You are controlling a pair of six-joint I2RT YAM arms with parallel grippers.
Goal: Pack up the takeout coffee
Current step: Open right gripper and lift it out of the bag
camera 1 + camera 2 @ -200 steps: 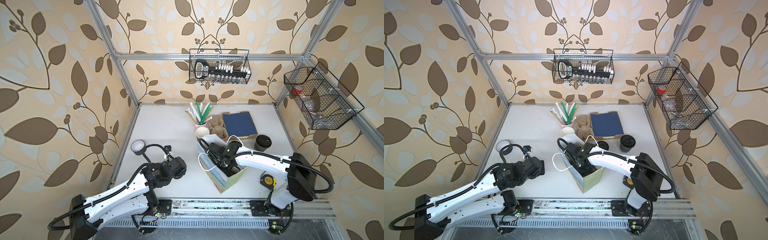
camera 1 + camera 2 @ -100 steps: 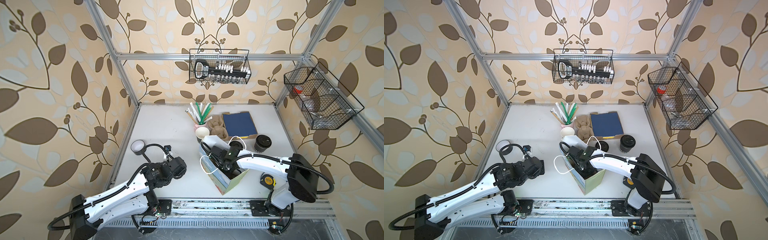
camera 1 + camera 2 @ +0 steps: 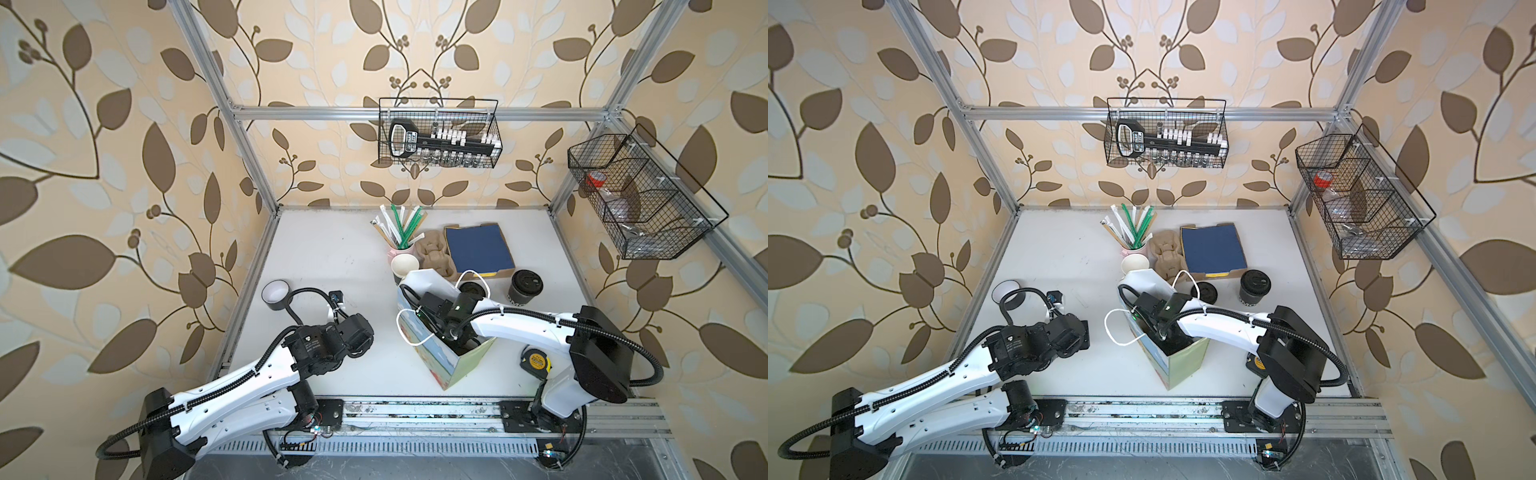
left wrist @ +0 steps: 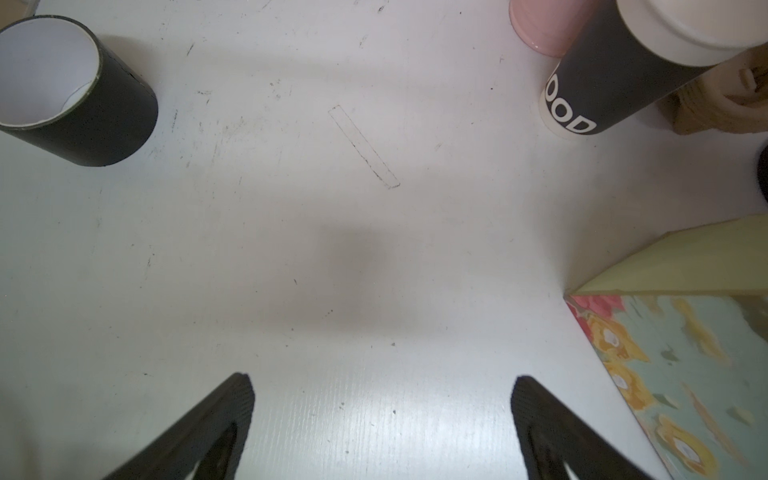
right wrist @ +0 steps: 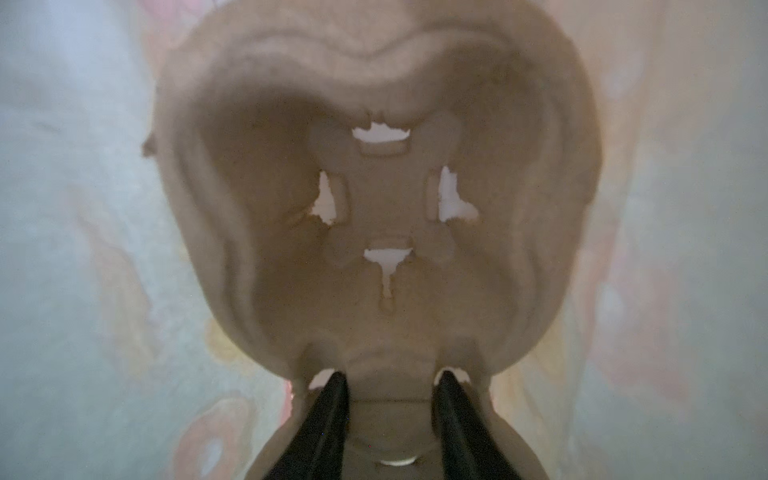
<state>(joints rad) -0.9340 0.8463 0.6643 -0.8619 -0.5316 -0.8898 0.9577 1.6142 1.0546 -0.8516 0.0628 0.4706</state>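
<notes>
**Right gripper (image 5: 391,376) inside the paper bag (image 3: 455,365).** Its jaws are being held part-spread astride the middle ridge of a pulp cup carrier (image 5: 386,199); whether the ridge is being pinched cannot be told. The takeout coffee (image 3: 404,265) is being screened from this gripper by the bag wall. It is standing open on the table (image 3: 332,257) just beyond, beside a pink straw cup (image 3: 398,250). The left gripper (image 4: 381,377) is being held spread wide, well apart from it.

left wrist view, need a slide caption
Open left gripper above the table; black cylinder, lettered cup and floral bag nearby.
</notes>
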